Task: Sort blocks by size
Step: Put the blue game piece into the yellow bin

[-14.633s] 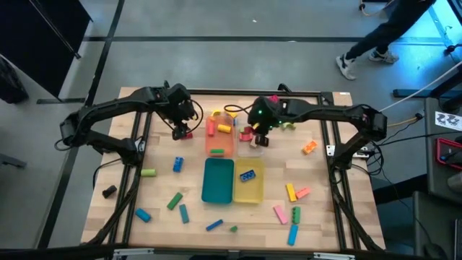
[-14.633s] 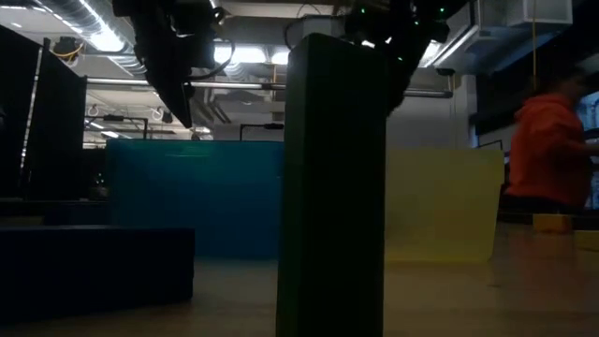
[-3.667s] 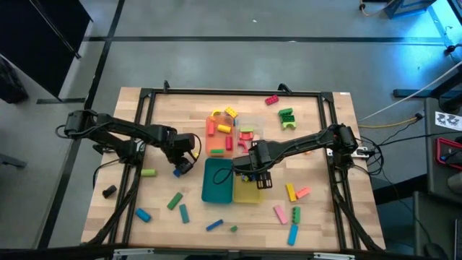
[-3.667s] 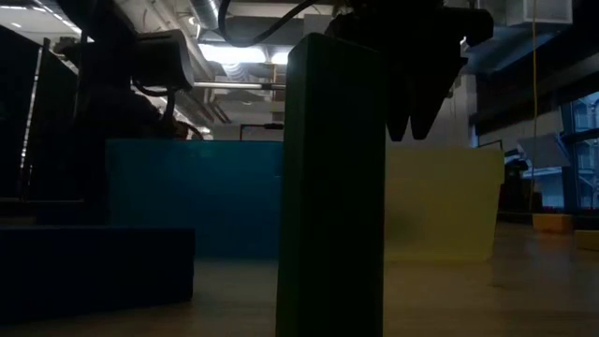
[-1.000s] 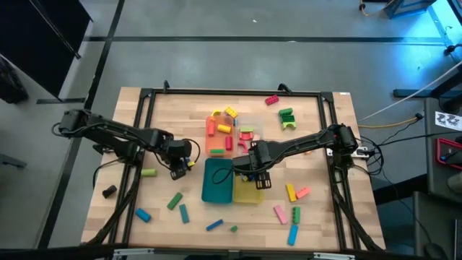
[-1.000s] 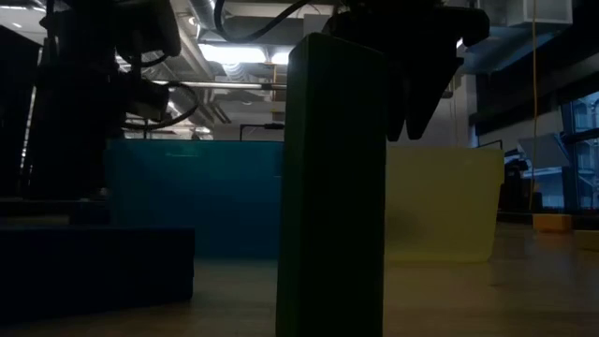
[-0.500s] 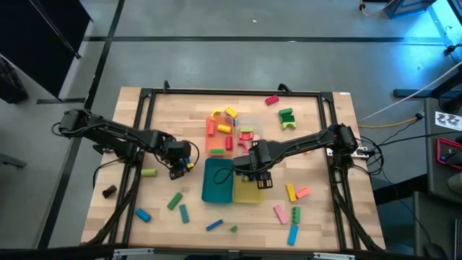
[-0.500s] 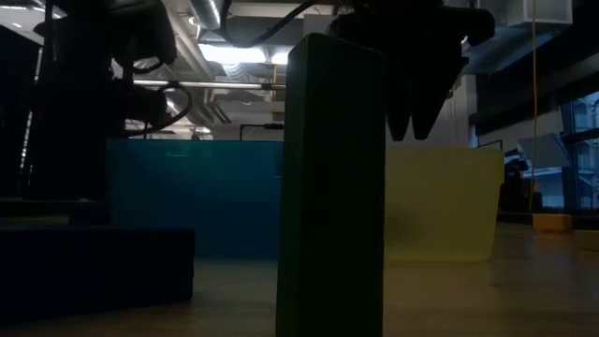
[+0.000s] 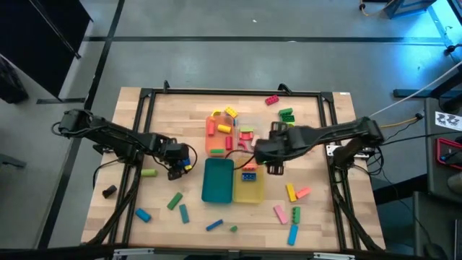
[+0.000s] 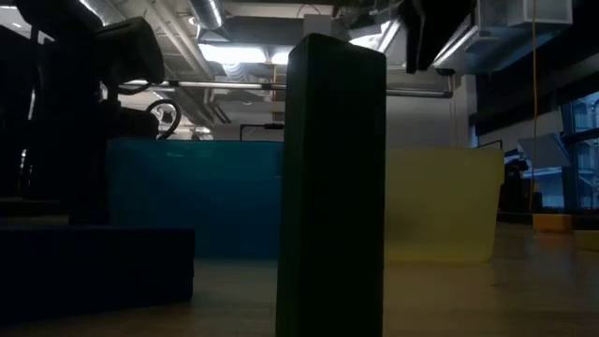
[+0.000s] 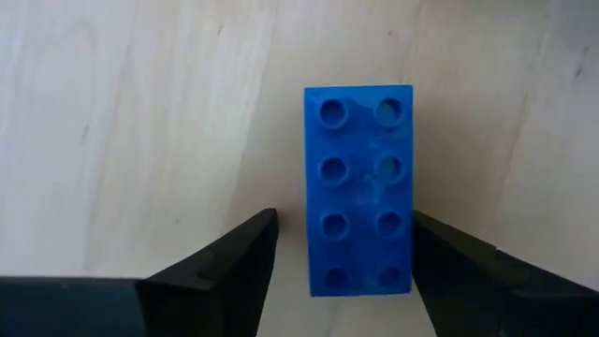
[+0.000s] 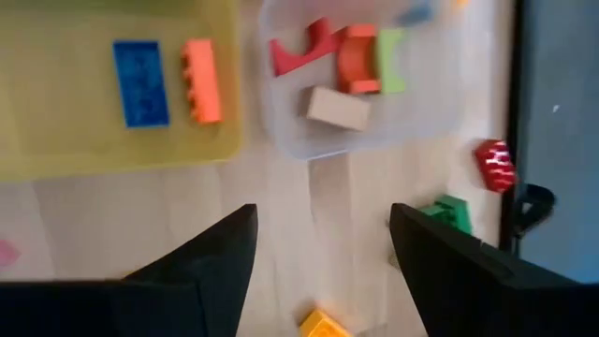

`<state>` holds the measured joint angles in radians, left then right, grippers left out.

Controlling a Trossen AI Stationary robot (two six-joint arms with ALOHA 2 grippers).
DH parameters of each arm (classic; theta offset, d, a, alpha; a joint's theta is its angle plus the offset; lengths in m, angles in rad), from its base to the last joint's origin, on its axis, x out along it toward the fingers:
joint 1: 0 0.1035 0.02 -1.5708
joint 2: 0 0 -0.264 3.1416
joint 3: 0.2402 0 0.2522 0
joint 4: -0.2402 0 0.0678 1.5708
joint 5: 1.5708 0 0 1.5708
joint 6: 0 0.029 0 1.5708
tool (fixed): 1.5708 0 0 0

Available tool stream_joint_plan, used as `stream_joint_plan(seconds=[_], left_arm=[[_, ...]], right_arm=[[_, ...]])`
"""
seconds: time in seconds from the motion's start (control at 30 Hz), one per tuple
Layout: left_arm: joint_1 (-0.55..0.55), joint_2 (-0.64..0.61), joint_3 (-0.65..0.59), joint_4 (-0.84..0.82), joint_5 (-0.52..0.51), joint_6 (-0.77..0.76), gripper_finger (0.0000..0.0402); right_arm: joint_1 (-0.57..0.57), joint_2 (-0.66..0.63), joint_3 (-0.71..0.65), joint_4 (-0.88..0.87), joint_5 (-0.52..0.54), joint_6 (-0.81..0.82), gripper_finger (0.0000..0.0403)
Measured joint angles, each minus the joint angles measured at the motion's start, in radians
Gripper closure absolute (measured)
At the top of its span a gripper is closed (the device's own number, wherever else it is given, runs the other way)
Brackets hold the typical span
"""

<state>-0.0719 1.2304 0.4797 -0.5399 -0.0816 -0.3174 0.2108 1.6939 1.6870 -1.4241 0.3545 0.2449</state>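
Left wrist view: the left fingers (image 11: pixel 342 271) are spread apart, with a blue eight-stud block (image 11: pixel 357 190) lying flat on the wooden surface (image 11: pixel 140 122) between them. It sits nearer one finger than the other, and wood shows between it and the left finger only; the fingers are closing on the block but have not yet pinched it. From above, these fingers (image 9: pixel 178 167) are just beside the teal tray (image 9: pixel 217 180).

The right fingers (image 12: pixel 318 248) are also spread and hold nothing. Ahead of them the yellow tray (image 12: pixel 112 140) contains a blue block (image 12: pixel 141 81) and an orange block (image 12: pixel 201 80) side by side, and the clear tray (image 12: pixel 374 140) holds several red, green and tan pieces (image 12: pixel 342 80).
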Motion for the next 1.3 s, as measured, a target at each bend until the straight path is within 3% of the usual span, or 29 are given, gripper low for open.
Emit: stream_joint_plan(seconds=[0.1,0.27,0.43,0.6,0.9,1.0,1.1,1.3], left_arm=[[0.000,0.000,-0.003,0.002,-0.016,0.043,0.0196],[0.000,0.000,-0.003,0.005,-0.023,0.085,0.0276],[0.001,0.000,0.017,-0.044,-0.013,0.088,0.0278],[0.001,-0.021,0.078,-0.097,0.012,0.090,0.0278],[0.001,-0.218,0.155,-0.148,0.026,0.090,0.0278],[0.001,-0.278,0.160,-0.030,0.025,0.115,0.0278],[0.001,-0.286,0.160,0.191,0.020,0.150,0.0278],[-0.001,-0.138,0.161,0.651,0.020,0.290,0.0278]], right_arm=[[0.000,-0.094,-0.077,0.041,0.036,0.053,0.0157],[0.000,-0.262,-0.280,0.148,0.082,0.209,0.0157],[-0.001,-0.373,-0.456,0.218,0.019,0.367,0.0157],[-0.001,-0.390,-0.535,0.222,-0.079,0.497,0.0157],[-0.002,-0.386,-0.607,0.274,-0.081,0.594,0.0157],[-0.002,-0.386,-0.628,0.267,-0.004,0.722,0.0157],[-0.002,-0.386,-0.652,0.262,0.078,0.938,0.0157],[-0.002,-0.386,-0.691,0.246,0.086,1.122,0.0157]])
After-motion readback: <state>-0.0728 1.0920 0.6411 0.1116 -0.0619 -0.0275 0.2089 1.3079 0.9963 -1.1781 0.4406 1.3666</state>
